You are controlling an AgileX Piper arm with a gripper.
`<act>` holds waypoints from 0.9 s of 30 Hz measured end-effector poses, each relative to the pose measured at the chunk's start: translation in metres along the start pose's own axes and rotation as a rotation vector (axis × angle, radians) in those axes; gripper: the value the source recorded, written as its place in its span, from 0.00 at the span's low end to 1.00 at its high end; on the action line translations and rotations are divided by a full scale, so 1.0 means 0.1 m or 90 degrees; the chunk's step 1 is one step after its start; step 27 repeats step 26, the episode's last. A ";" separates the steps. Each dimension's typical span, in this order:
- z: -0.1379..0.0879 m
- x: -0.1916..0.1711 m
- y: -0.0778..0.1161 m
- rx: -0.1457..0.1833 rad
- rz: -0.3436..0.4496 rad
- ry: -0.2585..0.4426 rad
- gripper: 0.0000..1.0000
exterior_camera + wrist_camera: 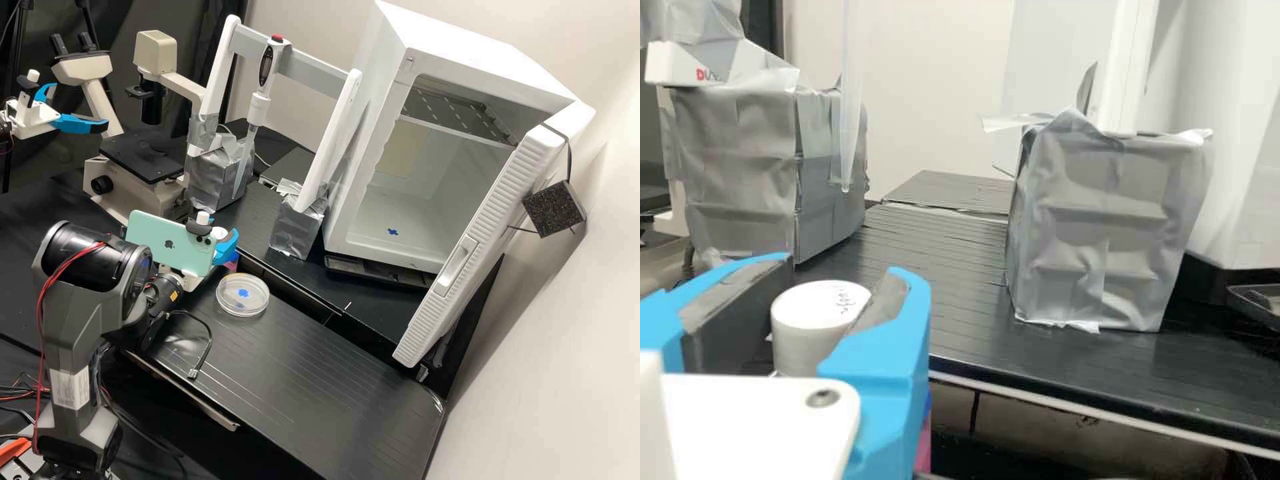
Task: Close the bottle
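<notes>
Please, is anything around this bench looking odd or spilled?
Oddly, the door of the white cabinet stands wide open. Small blue patches mark its floor and the clear dish; whether spills or labels, I cannot tell.

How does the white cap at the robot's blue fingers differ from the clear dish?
The white cap is opaque, while the dish is see-through. The cap is narrow and stubby; the dish is wide and flat. The cap sits between the fingers of the gripper, whereas the dish rests on the black bench. Both are round.
</notes>
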 end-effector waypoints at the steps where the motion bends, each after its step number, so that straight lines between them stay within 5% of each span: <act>1: 0.00 0.00 0.00 0.001 0.001 -0.001 1.00; 16: -0.11 -0.39 0.27 0.020 0.066 0.031 1.00; 20: -0.10 -0.53 0.42 0.047 0.129 0.017 1.00; 27: 0.01 -0.59 0.52 0.097 0.164 -0.009 1.00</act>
